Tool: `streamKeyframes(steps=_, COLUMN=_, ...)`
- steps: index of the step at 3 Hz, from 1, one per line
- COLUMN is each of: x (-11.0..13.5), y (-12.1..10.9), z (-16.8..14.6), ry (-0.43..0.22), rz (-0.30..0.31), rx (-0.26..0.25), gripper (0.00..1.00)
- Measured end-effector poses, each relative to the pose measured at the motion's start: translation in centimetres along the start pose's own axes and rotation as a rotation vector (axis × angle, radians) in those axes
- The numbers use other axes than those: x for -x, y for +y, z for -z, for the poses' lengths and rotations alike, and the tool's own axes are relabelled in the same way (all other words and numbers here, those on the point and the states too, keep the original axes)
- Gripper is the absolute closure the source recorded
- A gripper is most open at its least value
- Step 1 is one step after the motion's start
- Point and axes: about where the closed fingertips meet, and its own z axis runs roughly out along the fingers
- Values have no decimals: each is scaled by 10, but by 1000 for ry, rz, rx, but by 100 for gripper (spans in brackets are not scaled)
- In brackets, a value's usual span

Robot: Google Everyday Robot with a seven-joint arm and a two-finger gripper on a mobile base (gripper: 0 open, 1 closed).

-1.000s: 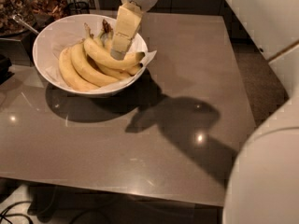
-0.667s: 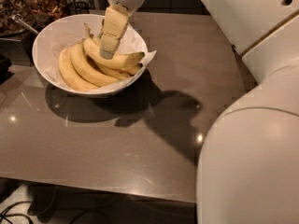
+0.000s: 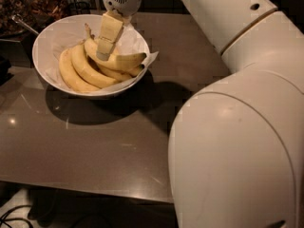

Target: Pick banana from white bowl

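Note:
The white bowl (image 3: pixel 47 44), lined with white paper, stands at the table's back left and holds a bunch of yellow bananas. The banana (image 3: pixel 126 61) lies on top of the bunch, its stem pointing to the back left and its blunt tip towards the bowl's right rim. My gripper (image 3: pixel 102 55) reaches down from above towards the bowl and hovers open above this top banana near its middle. Two more bananas (image 3: pixel 76 72) curve along the bowl's left side.
The bowl sits on a grey-brown table (image 3: pixel 95 146). My large white arm (image 3: pixel 237 141) fills the right side of the view. A dark container with a spoon handle (image 3: pixel 21 23) stands behind the bowl at the far left. Cables lie on the floor at the lower left.
My gripper has moved left and down towards the top banana. My arm has swung in and covers more of the right side. The bananas have not moved.

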Motion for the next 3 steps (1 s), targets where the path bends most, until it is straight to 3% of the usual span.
streamKeyframes(steps=2, x=-10, y=-11, z=-23, ry=6, rz=-78, rx=51, gripper=27)
streamKeyframes(steps=3, x=-11, y=-12, z=-31, ry=18, rz=-92, rx=63, gripper=30)
